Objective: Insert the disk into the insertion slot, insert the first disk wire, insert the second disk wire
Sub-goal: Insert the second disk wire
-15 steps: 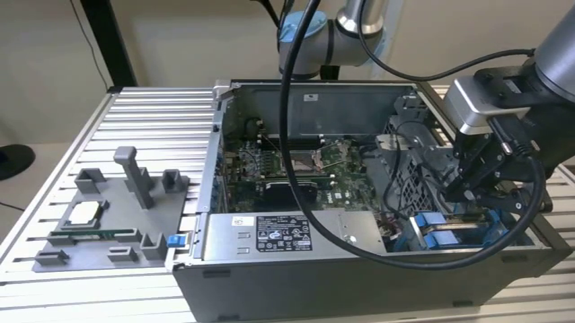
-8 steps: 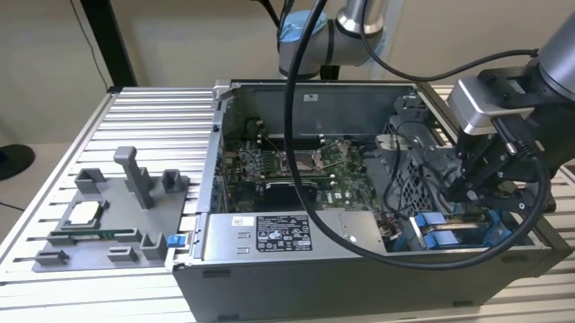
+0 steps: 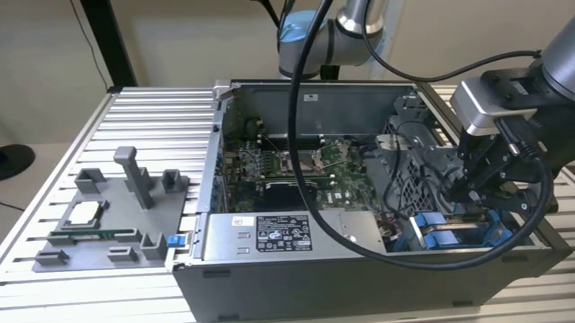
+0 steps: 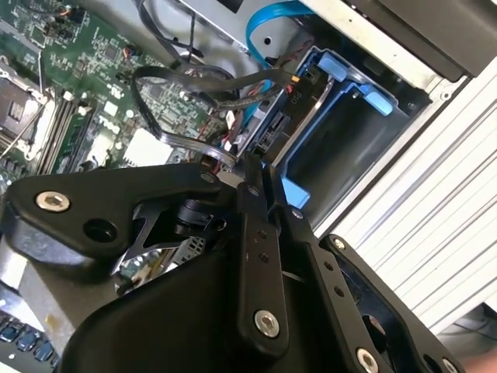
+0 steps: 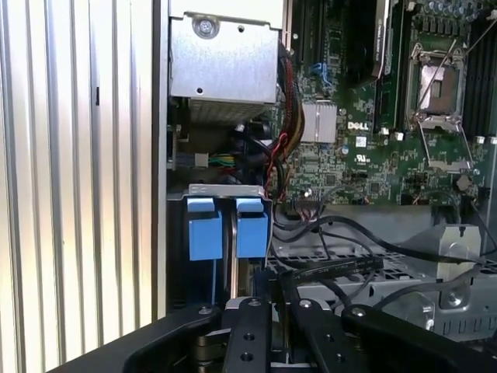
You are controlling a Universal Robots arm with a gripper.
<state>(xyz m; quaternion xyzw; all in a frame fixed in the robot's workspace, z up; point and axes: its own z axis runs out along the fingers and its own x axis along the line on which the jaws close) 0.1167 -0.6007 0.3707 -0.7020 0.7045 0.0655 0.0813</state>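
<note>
My gripper [image 4: 260, 167], fingers pressed together over the slot [image 4: 334, 155] at the case's near right corner where the disk [image 3: 449, 232] sits, could snag the loose wires [image 4: 194, 78].

1 computer case [image 3: 359, 269], 1 motherboard [image 3: 297, 168], 2 blue tabs [image 5: 206, 228]

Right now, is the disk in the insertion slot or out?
In. The disk's blue carrier frame sits down inside the insertion slot, edge-on between the rails, with the gripper just above it.
</note>
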